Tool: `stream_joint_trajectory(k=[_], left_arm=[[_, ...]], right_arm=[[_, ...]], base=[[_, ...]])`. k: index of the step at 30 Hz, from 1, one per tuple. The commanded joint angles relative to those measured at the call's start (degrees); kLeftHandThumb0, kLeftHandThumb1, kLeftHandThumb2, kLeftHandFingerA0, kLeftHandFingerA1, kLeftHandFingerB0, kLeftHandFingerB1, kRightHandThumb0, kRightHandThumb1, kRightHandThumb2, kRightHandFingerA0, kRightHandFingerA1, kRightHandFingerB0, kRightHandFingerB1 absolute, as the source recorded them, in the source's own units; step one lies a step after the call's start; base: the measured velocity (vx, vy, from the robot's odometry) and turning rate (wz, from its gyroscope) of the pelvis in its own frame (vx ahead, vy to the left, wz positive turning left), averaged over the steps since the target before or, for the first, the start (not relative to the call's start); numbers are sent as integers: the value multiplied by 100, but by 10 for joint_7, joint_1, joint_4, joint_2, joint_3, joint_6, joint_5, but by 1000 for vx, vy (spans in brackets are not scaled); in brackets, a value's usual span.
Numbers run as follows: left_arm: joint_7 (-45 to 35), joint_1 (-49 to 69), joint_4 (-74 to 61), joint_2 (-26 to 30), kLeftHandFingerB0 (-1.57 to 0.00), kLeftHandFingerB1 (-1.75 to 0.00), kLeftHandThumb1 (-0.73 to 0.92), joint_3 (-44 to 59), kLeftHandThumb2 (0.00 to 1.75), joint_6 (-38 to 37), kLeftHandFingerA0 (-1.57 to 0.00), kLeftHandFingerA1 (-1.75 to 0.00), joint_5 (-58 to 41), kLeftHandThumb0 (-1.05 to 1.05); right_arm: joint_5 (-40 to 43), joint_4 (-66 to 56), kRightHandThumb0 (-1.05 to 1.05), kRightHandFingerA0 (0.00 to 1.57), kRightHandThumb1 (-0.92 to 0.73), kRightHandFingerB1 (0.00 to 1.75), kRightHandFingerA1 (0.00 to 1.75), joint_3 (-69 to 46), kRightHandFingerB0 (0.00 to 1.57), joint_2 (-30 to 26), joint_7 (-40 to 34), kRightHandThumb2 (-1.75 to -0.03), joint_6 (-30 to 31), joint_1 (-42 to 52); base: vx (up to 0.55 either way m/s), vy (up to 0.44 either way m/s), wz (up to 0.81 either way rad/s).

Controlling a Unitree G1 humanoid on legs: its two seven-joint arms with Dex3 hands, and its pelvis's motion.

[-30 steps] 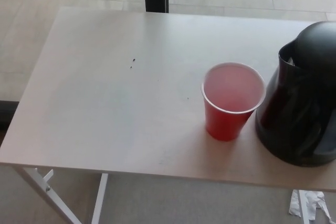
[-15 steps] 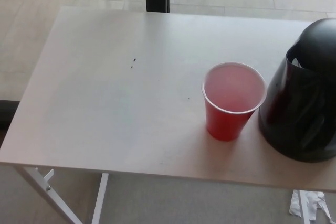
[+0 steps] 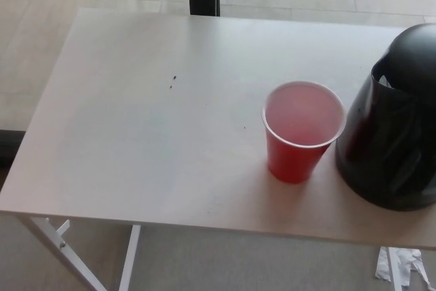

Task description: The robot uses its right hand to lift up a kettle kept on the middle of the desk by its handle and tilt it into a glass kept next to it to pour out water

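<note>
Pale wooden desk (image 3: 136, 134) on white metal legs, tiled floor behind. Glossy black plastic kettle (image 3: 395, 127) stands upright at the desk's right edge, partly cut off by the frame. Red plastic cup with white interior (image 3: 300, 134) stands just left of it, near but apart. Neither robot hand shows, so their state cannot be told.
</note>
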Motion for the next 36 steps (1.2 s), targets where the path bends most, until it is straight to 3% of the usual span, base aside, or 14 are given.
stream_joint_trajectory(k=[1, 2, 3, 6, 7, 8, 11, 12, 18, 25, 28, 34, 35, 36], left_arm=[[1, 2, 0, 12, -53, -52, 53, -5, 57, -21, -76, -60, 2, -81], [5, 2, -1, 14, -52, -51, 54, -9, 58, -18, -77, -58, 6, -79], [5, 2, -2, 14, -52, -51, 55, -9, 58, -18, -77, -58, 5, -79], [-1, 0, 3, 15, -52, -50, 54, -8, 57, -20, -76, -58, -1, -77], [2, -3, 3, 15, -53, -51, 54, -7, 57, -15, -79, -60, -3, -77], [7, -4, 2, 14, -55, -51, 53, -7, 57, -12, -80, -59, -2, -77], [8, -4, 1, 14, -54, -51, 55, -13, 58, -16, -78, -60, 2, -76], [6, -5, 2, 13, -53, -51, 54, -12, 57, -17, -78, -60, 1, -78], [5, -10, 1, 12, -53, -50, 56, -12, 58, -11, -80, -59, -1, -73], [-1, -15, 3, 12, -53, -50, 55, -13, 58, -12, -78, -59, -3, -77], [6, -10, -6, 14, -51, -49, 57, -21, 58, -14, -73, -57, 5, -76], [4, -9, -3, 16, -52, -50, 57, -24, 58, -16, -73, -57, 4, -77], [5, -9, -2, 16, -52, -50, 56, -24, 58, -15, -76, -57, 5, -77], [4, -11, -1, 16, -53, -50, 56, -23, 58, -15, -75, -57, 3, -78]], right_arm=[[-30, 8, -42, 33, -56, 30, 45, 5, 21, -17, 1, -57, -17, -2], [-34, 13, -48, 29, -46, 39, 51, 8, 15, -22, 2, -73, -14, -13], [-34, 21, -39, 38, -57, 30, 47, 5, 22, -20, -2, -57, -15, -21], [-32, 56, -39, 37, -57, 30, 48, -1, 21, -18, -6, -57, -27, -51], [-28, 60, -29, 30, -40, 47, 60, -6, 9, -13, -11, -89, -18, -61], [-25, 72, -39, 36, -57, 31, 48, -9, 22, -12, -8, -57, -29, -66], [-27, 87, -47, 29, -44, 40, 50, -12, 20, -8, -9, -71, -35, -79], [-25, 84, -42, 34, -54, 31, 44, -14, 25, -6, -9, -57, -27, -82], [-61, 56, -46, 47, -56, 32, 49, 19, 29, 2, -19, -57, -41, -60], [-71, 13, -37, 47, -55, 33, 52, 41, 31, 15, -15, -56, -45, -28], [-97, 17, -39, 35, -56, 33, 48, 85, 26, -6, 18, -56, -102, -21], [-120, 25, -35, 51, -56, 37, 52, 100, 30, -4, -11, -56, -169, -19], [-111, 31, -28, 69, -58, 37, 55, 93, 34, 8, -19, -56, -163, -27], [-107, 36, -26, 74, -59, 39, 60, 87, 38, 18, -34, -57, -167, -34]], base=[[0, 0, 0], [0, 0, 0], [0, 0, 0], [0, 0, 0], [0, 0, 0], [0, 0, 0], [0, 0, 0], [0, 0, 0], [0, 0, 0], [0, 0, 0], [0, 0, 0], [0, 0, 0], [0, 0, 0], [0, 0, 0]])
